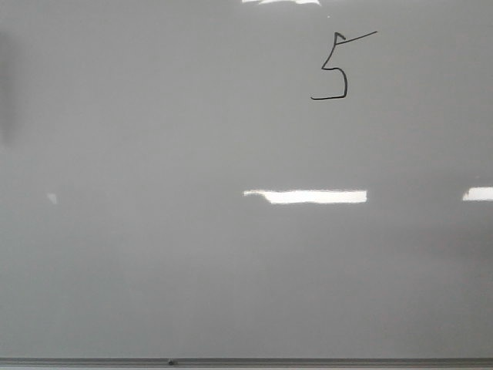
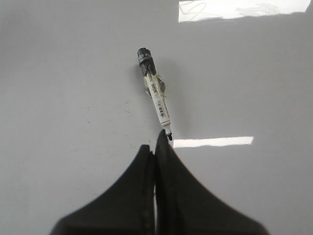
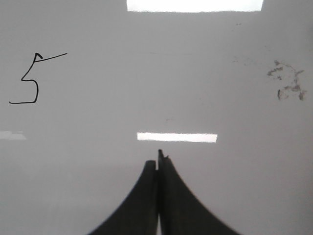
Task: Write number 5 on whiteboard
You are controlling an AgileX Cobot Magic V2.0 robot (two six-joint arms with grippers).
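Front view: the number 5 sits toward one o'clock on the whiteboard, finished, I judge; neither of my arms shows here.

Left wrist view: my left pincer is pressed together, holding nothing. The marker lies loose on the board at twelve o'clock from it, tip nearest the fingertips, apparently set down after writing.

Right wrist view: my right pincer is pressed together too, with the digit at ten o'clock. The smudges at two o'clock are too faint to read.
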